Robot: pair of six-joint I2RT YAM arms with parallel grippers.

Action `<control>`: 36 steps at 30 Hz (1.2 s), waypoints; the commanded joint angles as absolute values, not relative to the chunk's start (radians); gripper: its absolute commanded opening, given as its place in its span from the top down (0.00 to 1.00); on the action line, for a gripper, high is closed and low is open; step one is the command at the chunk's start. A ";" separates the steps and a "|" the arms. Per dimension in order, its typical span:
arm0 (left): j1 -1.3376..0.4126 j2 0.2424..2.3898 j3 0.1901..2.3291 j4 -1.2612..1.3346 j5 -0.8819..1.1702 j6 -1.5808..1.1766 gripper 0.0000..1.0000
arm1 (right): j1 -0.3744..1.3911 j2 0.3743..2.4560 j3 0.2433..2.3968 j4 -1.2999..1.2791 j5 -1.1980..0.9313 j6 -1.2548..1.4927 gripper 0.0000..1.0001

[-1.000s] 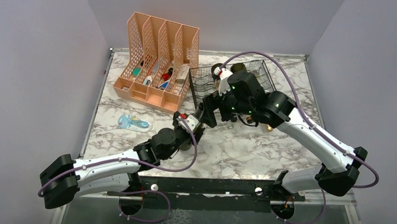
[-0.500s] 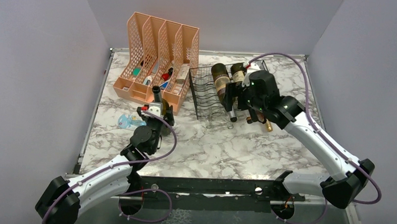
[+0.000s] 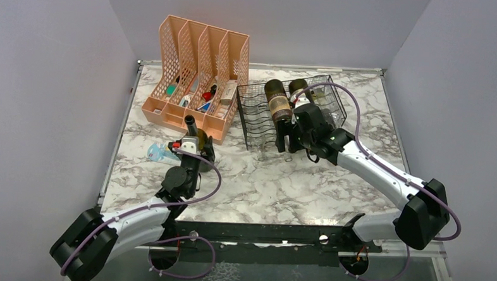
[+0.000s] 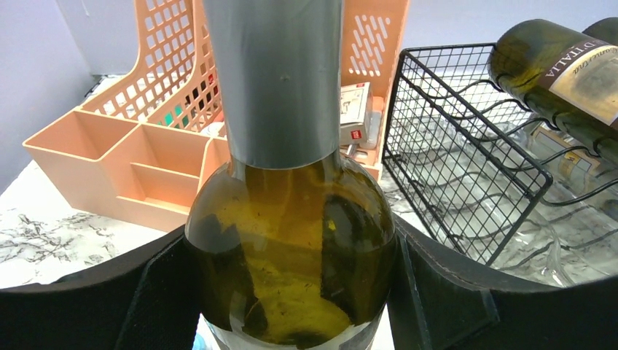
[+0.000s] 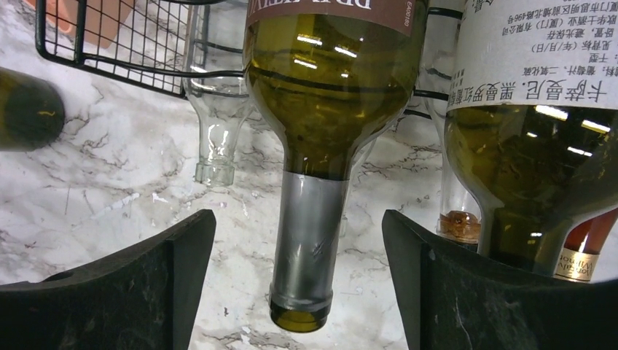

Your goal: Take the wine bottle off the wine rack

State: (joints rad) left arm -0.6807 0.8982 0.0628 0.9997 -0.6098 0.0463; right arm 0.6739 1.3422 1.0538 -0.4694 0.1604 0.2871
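My left gripper (image 3: 193, 149) is shut on a dark green wine bottle (image 3: 191, 133) and holds it upright, left of the wine rack and just in front of the peach organiser. In the left wrist view the bottle's shoulder (image 4: 291, 240) fills the gap between the fingers of the gripper (image 4: 291, 299). The black wire wine rack (image 3: 253, 112) still carries two labelled bottles (image 3: 276, 104). My right gripper (image 3: 288, 140) is open at the rack's front. Its fingers stand either side of a foil-capped bottle neck (image 5: 304, 233) without touching it.
The peach file organiser (image 3: 198, 75) with small items stands left of the rack (image 4: 452, 168). A blue packet (image 3: 166, 154) lies beside the left gripper. In the right wrist view a Chinese-labelled bottle (image 5: 532, 109) and a clear glass bottle neck (image 5: 215, 138) lie beside the foil-capped one.
The left arm carried its bottle leftward from the rack's front to near the organiser. The right gripper came down to the rack's front, open around a bottle neck.
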 commanded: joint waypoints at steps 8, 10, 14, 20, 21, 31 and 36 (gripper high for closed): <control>-0.675 0.645 0.130 0.724 -0.611 -0.144 0.01 | 0.676 1.431 1.064 -0.381 0.223 0.316 0.26; -0.675 0.581 0.154 0.594 -0.602 -0.197 0.01 | 0.675 1.449 1.071 -0.380 0.240 0.329 0.30; -0.675 0.477 0.275 0.235 -0.615 -0.350 0.01 | 0.675 1.468 1.088 -0.379 0.256 0.347 0.41; -0.675 0.460 0.634 -0.197 -0.480 -0.397 0.01 | 0.675 1.399 1.201 -0.505 0.231 0.338 0.99; -0.675 0.469 0.691 -0.221 -0.441 -0.360 0.01 | 0.675 1.372 1.224 -0.535 0.224 0.328 0.99; -0.677 0.883 1.134 -0.192 0.252 0.043 0.01 | 0.675 1.143 1.352 -0.794 0.017 0.343 0.99; -0.762 0.966 1.082 -0.130 0.306 0.251 0.01 | 0.675 1.053 1.369 -0.921 -0.043 0.351 0.99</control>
